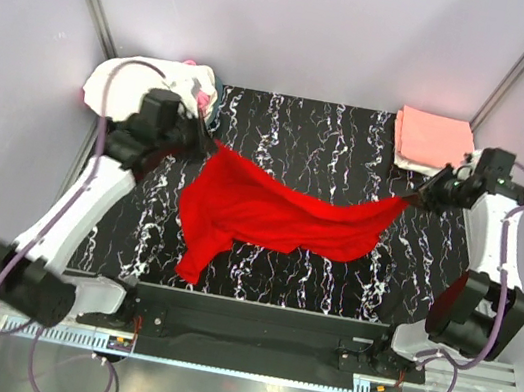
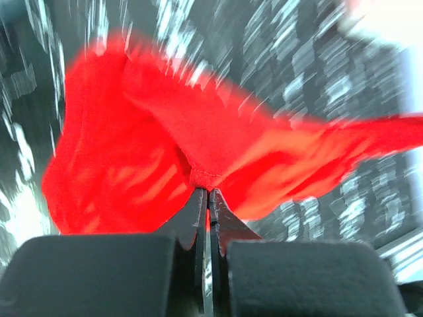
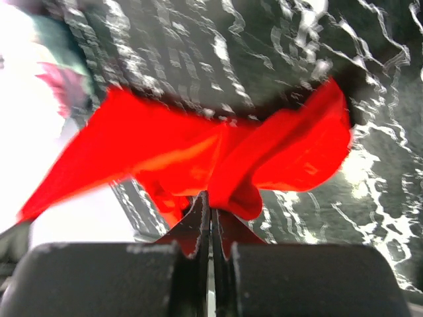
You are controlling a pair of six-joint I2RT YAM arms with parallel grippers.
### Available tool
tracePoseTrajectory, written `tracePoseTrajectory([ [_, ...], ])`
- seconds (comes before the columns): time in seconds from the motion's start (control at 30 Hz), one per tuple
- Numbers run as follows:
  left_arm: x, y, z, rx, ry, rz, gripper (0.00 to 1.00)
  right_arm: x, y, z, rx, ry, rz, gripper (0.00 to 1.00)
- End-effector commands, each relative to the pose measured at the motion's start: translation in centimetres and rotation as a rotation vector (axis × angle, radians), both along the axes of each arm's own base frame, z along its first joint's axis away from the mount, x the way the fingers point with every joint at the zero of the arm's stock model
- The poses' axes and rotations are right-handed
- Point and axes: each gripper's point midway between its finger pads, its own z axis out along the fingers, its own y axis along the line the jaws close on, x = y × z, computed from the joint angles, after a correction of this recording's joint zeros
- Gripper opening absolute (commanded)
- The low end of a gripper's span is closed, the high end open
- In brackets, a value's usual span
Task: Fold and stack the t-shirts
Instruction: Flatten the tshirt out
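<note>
Red t-shirt (image 1: 269,213) hung stretched between both hands above the middle of the black marbled surface (image 1: 338,138). It sagged in the centre, and one loose end drooped to the surface's near-left part.

Left hand (image 1: 212,144), over the surface's far-left part: fingers pressed together, pinching a hemmed edge of the red cloth.

Right hand (image 1: 412,197), over the surface's far-right part: fingers likewise closed on a bunched corner of the same shirt.

Both wrist views were motion-blurred.

Far-right corner of the surface: folded stack (image 1: 433,135), salmon-pink on top, white showing beneath.

Far-left corner: crumpled heap (image 1: 155,84) of cream-white and pink cloth, overhanging the surface's edge.
</note>
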Motion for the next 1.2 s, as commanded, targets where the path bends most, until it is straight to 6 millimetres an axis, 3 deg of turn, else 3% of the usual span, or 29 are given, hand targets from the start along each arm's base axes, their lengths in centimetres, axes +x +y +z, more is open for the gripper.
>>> tracePoseTrajectory([
  [0.0,-2.0,1.5,10.7,-0.071,-0.274,0.060,0.00,-0.3,0.7,8.9,-0.018,-0.225,-0.005,0.00],
  [0.07,-4.2,2.3,16.3,-0.114,-0.425,0.060,0.00,-1.1,0.9,11.8,-0.036,-0.289,-0.015,0.00],
  [0.13,-5.9,2.8,19.5,-0.137,-0.500,0.051,0.00,-1.8,1.0,15.8,-0.064,-0.385,-0.028,0.00],
  [0.17,-7.5,3.2,22.9,-0.157,-0.582,0.043,0.00,-2.3,1.2,18.0,-0.075,-0.435,-0.032,0.00],
  [0.23,-9.3,3.5,25.4,-0.169,-0.636,0.018,0.00,-3.4,1.5,20.8,-0.085,-0.506,-0.046,0.00],
  [0.27,-11.5,3.9,28.7,-0.192,-0.722,0.001,0.00,-4.0,1.7,23.0,-0.097,-0.566,-0.048,0.00],
  [0.33,-13.9,4.6,31.5,-0.211,-0.810,-0.007,0.00,-5.7,2.1,25.9,-0.123,-0.653,-0.062,0.00],
  [0.37,-16.3,5.5,33.9,-0.224,-0.894,-0.008,0.00,-6.6,2.3,27.9,-0.146,-0.714,-0.070,0.00],
  [0.5,-23.1,7.5,39.1,-0.266,-1.117,-0.024,0.00,-10.7,1.8,33.4,-0.283,-0.914,-0.149,0.00],
  [0.53,-25.4,7.8,40.2,-0.277,-1.188,-0.052,0.00,-12.6,1.5,35.1,-0.337,-0.977,-0.197,0.00],
  [0.73,-33.8,8.6,44.0,-0.323,-1.435,-0.156,0.00,-17.8,0.8,38.1,-0.439,-1.070,-0.322,0.00],
  [0.83,-36.5,8.6,45.0,-0.317,-1.514,-0.212,0.00,-20.2,-0.3,39.7,-0.487,-1.119,-0.423,0.00],
  [0.93,-37.8,8.3,46.1,-0.306,-1.579,-0.247,0.00,-22.5,-2.1,41.0,-0.546,-1.146,-0.555,0.00],
  [1.0,-37.1,8.6,46.8,-0.307,-1.583,-0.213,0.00,-23.3,-3.6,41.8,-0.585,-1.152,-0.645,0.00],
  [1.03,-36.0,8.6,46.8,-0.298,-1.546,-0.194,0.00,-22.4,-3.9,42.1,-0.590,-1.147,-0.642,0.00],
  [1.07,-32.0,7.8,47.0,-0.266,-1.476,-0.171,0.00,-21.6,-4.1,42.6,-0.590,-1.158,-0.644,0.00],
  [1.1,-32.1,8.7,48.3,-0.266,-1.487,-0.118,0.00,-20.5,-4.1,42.5,-0.591,-1.147,-0.617,0.00],
  [1.13,-29.4,8.2,47.4,-0.243,-1.399,-0.101,0.00,-17.2,-4.6,41.5,-0.591,-1.080,-0.586,0.00],
  [1.17,-24.5,7.4,47.0,-0.222,-1.307,-0.060,0.00,-15.1,-4.7,40.4,-0.582,-1.030,-0.556,0.00],
])
